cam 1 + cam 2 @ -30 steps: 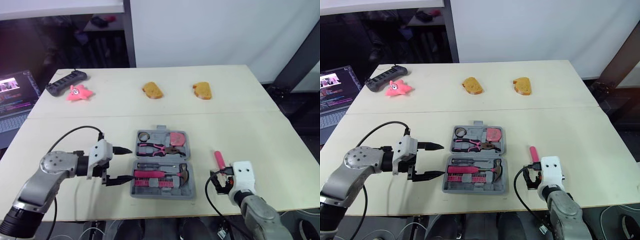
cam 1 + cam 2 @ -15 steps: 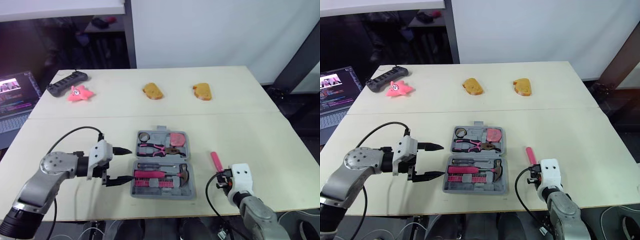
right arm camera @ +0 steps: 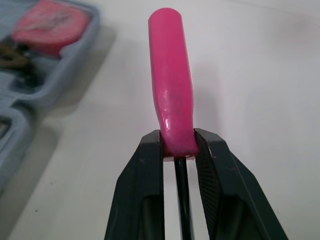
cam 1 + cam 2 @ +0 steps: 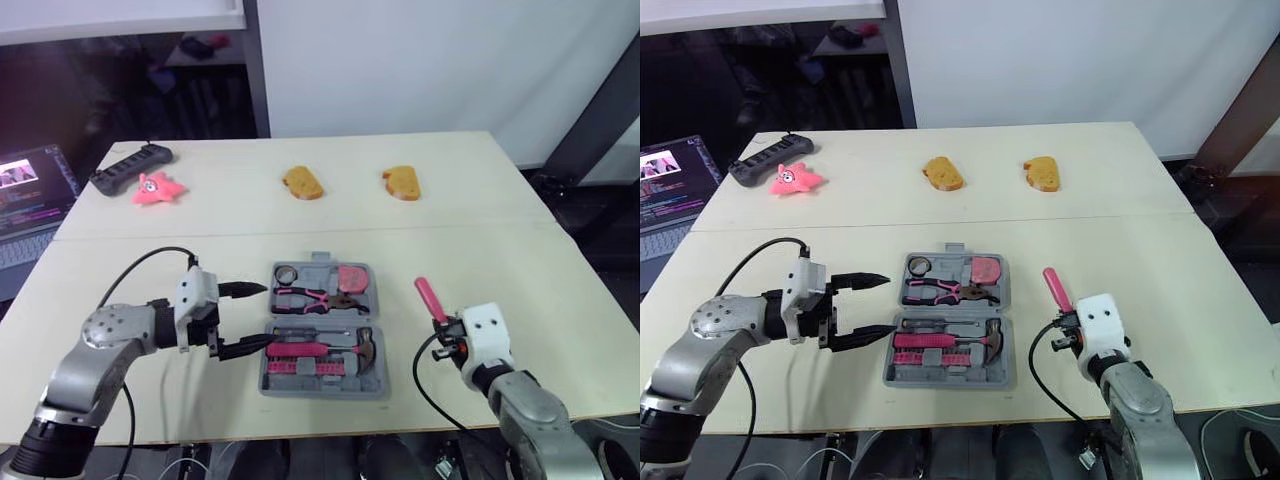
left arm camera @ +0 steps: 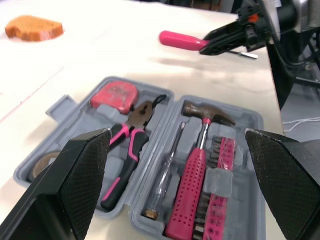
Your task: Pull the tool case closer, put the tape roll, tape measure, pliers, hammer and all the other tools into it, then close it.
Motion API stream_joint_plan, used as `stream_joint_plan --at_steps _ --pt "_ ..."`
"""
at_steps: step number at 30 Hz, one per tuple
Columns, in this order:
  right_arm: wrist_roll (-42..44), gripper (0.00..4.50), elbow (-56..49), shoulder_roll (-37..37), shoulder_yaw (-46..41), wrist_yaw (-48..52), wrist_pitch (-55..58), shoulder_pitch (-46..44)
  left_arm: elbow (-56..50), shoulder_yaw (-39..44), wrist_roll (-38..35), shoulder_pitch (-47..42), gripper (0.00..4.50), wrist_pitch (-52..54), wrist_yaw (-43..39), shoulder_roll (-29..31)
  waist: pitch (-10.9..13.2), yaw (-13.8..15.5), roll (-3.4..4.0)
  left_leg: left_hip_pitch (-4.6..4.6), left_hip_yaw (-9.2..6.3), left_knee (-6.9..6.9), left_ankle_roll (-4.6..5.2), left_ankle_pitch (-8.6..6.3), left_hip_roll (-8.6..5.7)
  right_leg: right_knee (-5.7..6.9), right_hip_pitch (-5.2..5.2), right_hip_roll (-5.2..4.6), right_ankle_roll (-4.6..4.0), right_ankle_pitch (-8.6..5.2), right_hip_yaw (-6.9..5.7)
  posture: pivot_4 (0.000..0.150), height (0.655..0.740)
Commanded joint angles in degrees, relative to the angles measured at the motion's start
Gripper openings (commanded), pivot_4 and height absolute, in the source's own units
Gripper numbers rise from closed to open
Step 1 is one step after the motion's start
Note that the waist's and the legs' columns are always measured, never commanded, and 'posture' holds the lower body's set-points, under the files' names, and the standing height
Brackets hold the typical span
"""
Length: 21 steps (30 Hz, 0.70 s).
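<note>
The grey tool case (image 4: 325, 390) lies open in the middle of the near table half. It holds a tape roll (image 5: 45, 162), pink-handled pliers (image 5: 127, 150), a pink tape measure (image 5: 114, 95), a hammer (image 5: 197, 165) and a row of bits. To the case's right, my right gripper (image 4: 447, 327) is shut on a pink-handled screwdriver (image 3: 171, 80), gripped where the handle meets the shaft. The screwdriver is off the table, with its handle (image 4: 430, 299) slanting up and away. My left gripper (image 4: 262, 317) stands open just left of the case, fingers pointing at it and holding nothing.
Two bread slices (image 4: 303, 182) (image 4: 401, 182) lie on the far half of the table. At the far left are a pink star toy (image 4: 156, 187) and a black power strip (image 4: 130, 167). A laptop (image 4: 25, 190) sits beyond the left edge.
My right gripper closed on the screwdriver and raised it from the table, so the handle now tilts upward. My left gripper has turned slightly toward the case.
</note>
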Motion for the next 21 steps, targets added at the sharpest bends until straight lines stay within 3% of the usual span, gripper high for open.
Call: stream_joint_plan --at_steps 1,3,8,14,21 --pt "7.4 0.38 -10.6 -4.43 3.46 6.05 9.91 -9.39 3.05 2.82 -1.76 1.02 4.5 -3.6 -7.58 3.46 -0.04 -0.08 0.0 0.02 -0.04 0.0 0.0 0.0 0.0 -0.01 0.05 0.03 0.0 0.0 -0.06 0.15 0.74" --pt "10.85 0.38 -11.39 -7.4 7.95 8.76 16.44 -17.79 5.59 3.8 -4.32 1.43 4.5 -3.31 -12.79 4.86 -0.04 -0.13 0.0 0.03 -0.13 -0.02 0.01 -0.01 0.02 -0.01 0.14 0.08 -0.05 -0.04 -0.24 0.15 0.74" --pt "13.32 0.38 -3.7 -10.54 30.96 16.16 22.9 -39.12 14.38 3.15 -2.79 0.78 4.5 -6.07 -19.8 8.07 -0.04 -0.24 -0.02 -0.05 -0.13 0.0 0.02 -0.01 0.01 -0.03 0.1 0.03 -0.23 -0.13 -0.31 0.15 0.74" --pt "11.79 0.38 2.09 -7.44 42.47 14.53 25.44 -47.05 13.85 3.93 -3.12 4.63 4.5 -8.52 -19.95 9.86 -0.04 -0.2 -0.06 -0.21 -0.18 -0.01 0.05 -0.03 -0.02 -0.06 -0.09 -0.11 -0.02 -0.03 -0.22 0.15 0.74" --pt "12.43 0.38 3.1 -4.13 46.03 11.57 30.69 -48.89 10.39 5.0 -3.98 9.71 4.5 -9.46 -19.94 11.25 -0.04 -0.53 -0.06 -0.19 -0.22 -0.01 0.05 -0.03 0.01 -0.02 -0.13 -0.09 -0.03 -0.03 -0.25 0.15 0.74"
